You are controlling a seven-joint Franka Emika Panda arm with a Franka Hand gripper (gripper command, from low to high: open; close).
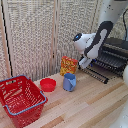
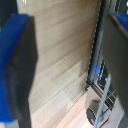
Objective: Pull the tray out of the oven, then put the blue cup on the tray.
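Wooden table (image 1: pixel 95 107): blue cup (image 1: pixel 69 82) beside red bowl (image 1: pixel 48 84); gripper (image 2: pixel 62 65) fingers spread, empty, near the oven (image 1: pixel 112 57).

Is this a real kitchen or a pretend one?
Probably a pretend kitchen set up for robot practice: a toaster oven and blue cup sit on a wooden table, with a red shopping basket nearby.
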